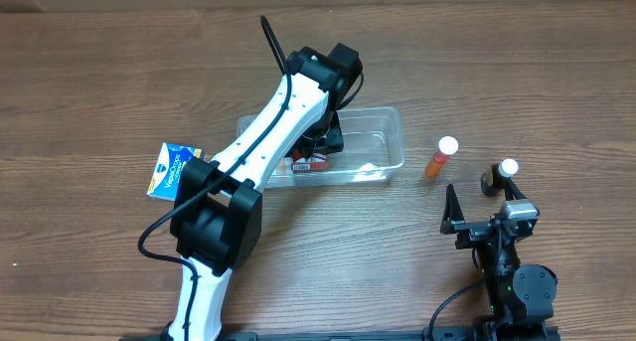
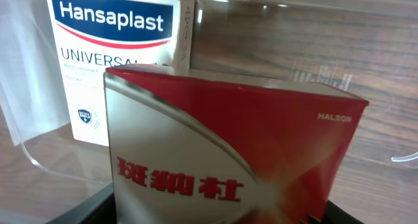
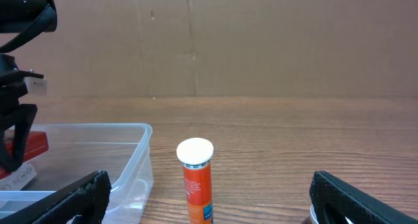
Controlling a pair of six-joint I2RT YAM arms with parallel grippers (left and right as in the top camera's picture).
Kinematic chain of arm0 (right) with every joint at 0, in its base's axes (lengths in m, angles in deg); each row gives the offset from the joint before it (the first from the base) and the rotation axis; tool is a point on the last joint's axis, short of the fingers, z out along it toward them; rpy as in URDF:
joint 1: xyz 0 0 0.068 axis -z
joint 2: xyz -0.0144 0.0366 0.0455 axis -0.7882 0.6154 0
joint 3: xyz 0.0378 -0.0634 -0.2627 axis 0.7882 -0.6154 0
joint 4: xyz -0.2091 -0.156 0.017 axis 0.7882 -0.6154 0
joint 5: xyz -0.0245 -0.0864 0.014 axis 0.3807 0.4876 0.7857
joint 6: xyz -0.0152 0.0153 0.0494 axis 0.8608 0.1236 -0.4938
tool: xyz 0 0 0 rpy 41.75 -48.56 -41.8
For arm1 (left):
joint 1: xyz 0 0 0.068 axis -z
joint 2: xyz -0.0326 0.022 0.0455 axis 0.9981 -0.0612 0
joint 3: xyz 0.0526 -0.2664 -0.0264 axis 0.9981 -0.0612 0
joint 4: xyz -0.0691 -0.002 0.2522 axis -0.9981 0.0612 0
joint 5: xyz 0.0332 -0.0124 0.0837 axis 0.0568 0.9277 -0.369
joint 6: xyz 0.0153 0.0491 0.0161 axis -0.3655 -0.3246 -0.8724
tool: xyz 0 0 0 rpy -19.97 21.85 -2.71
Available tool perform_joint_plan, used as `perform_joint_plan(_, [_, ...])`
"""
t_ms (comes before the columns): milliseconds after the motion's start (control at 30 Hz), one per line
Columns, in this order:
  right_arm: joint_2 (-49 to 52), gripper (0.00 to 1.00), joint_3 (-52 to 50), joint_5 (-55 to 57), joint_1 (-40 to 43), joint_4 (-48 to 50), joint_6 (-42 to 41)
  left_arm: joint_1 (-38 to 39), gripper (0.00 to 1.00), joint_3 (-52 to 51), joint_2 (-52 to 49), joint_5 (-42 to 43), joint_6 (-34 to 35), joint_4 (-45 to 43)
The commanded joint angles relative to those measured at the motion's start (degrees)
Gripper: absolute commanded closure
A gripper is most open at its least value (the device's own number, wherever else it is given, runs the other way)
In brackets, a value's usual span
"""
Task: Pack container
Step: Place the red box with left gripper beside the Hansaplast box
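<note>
Nearest the left wrist lens, a red box (image 2: 228,165) with red characters on a silver band fills the view. It is not held by the left jaws, whose dark fingers (image 2: 65,214) are glimpsed at the lower corners. A brown wood-grain counter (image 1: 99,63) is spread beneath everything, and a plain brown panel (image 3: 261,41) behind it is shown best by the right wrist view. The white left arm (image 1: 268,142) is stretched into the container (image 1: 388,132), which is set near the middle of the counter. Inside, a white Hansaplast box (image 2: 117,61) is seen just beyond the red box; from overhead it is hidden by the arm. A blue box (image 1: 171,172) is seen beside the arm's left. An orange tube (image 1: 441,158) is stood upright, apart from the container's right end. A white-capped dark bottle (image 1: 502,175) is placed beside the right jaws, which are held wide apart and empty.
</note>
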Motion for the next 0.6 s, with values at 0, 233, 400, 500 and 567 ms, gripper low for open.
perform_joint_plan(0, [-0.68, 0.0, -0.57, -0.09, 0.07, 0.39, 0.24, -0.26, 0.18, -0.24, 1.51, -0.7, 0.33, -0.24])
perform_joint_plan(233, [-0.68, 0.0, -0.57, -0.09, 0.07, 0.39, 0.24, -0.37, 0.0, -0.22, 1.86, 1.62, -1.18, -0.94])
perform_joint_plan(400, [-0.68, 0.0, -0.57, -0.09, 0.07, 0.39, 0.24, -0.39, 0.0, -0.11, 6.8, 1.4, -2.75, -2.64])
perform_joint_plan(500, [-0.68, 0.0, -0.57, -0.09, 0.07, 0.39, 0.26, -0.81, 0.0, -0.11, 15.28, -5.66, -4.68, -2.73])
perform_joint_plan(567, [-0.68, 0.0, -0.57, -0.09, 0.07, 0.39, 0.24, -2.73, 0.0, -0.11, 22.08, -7.21, -9.35, -2.99])
